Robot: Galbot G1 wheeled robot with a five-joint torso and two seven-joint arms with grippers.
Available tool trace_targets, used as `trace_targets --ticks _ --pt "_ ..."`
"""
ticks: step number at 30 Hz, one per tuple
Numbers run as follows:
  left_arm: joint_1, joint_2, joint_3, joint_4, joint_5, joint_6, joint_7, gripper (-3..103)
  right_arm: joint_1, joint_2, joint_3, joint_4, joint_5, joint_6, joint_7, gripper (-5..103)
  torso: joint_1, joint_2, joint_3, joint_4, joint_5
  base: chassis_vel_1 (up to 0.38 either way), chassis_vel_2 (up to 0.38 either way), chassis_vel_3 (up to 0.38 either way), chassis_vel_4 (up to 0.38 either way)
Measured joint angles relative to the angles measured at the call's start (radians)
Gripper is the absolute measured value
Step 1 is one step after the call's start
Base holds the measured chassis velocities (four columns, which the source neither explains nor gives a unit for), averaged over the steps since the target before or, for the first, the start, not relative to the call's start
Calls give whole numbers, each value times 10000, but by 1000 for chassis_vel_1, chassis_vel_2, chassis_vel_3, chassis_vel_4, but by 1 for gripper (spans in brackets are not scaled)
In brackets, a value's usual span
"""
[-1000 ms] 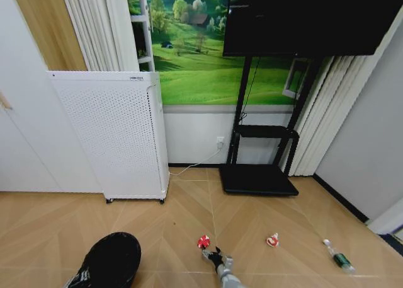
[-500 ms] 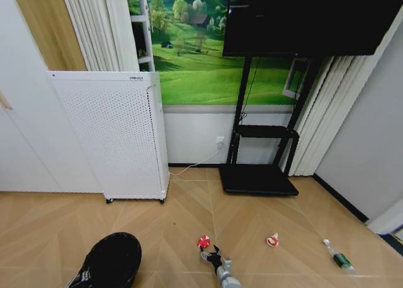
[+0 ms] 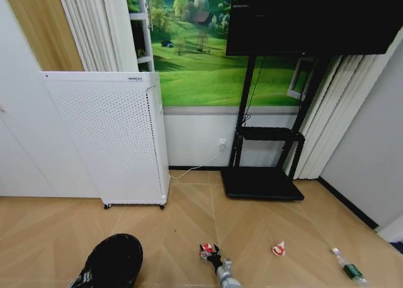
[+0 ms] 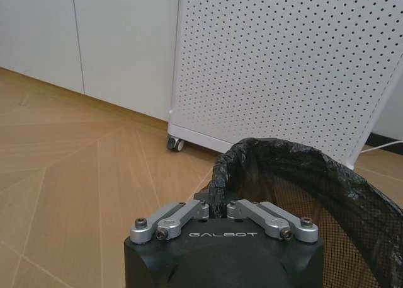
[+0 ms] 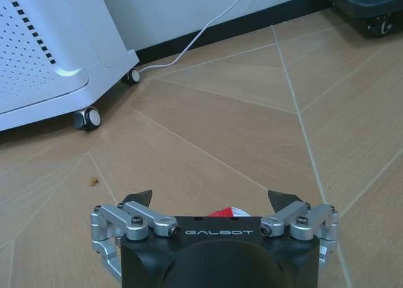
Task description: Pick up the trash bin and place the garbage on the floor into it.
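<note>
Left hand [image 4: 217, 207] pinching the crinkled black liner rim of the round mesh trash bin [image 3: 113, 261], right hand [image 5: 211, 200] spread wide over a crumpled red-and-white wrapper [image 3: 205, 251] on herringbone wood floor [image 3: 252, 225]

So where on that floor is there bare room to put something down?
Bare floor lies left of the trash bin, before the white perforated cabinet, and between the red wrapper and bottle. It is crowded around the right gripper, over another red wrapper.
</note>
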Motion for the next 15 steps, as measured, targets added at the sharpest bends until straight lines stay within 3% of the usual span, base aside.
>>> trace_targets --ticks 15 --pt "-2 -107 113 -78 120 0 21 7 -677 -13 50 116 74 156 -230 100 -6 2 -6 4 -9 1 -1 -5 4"
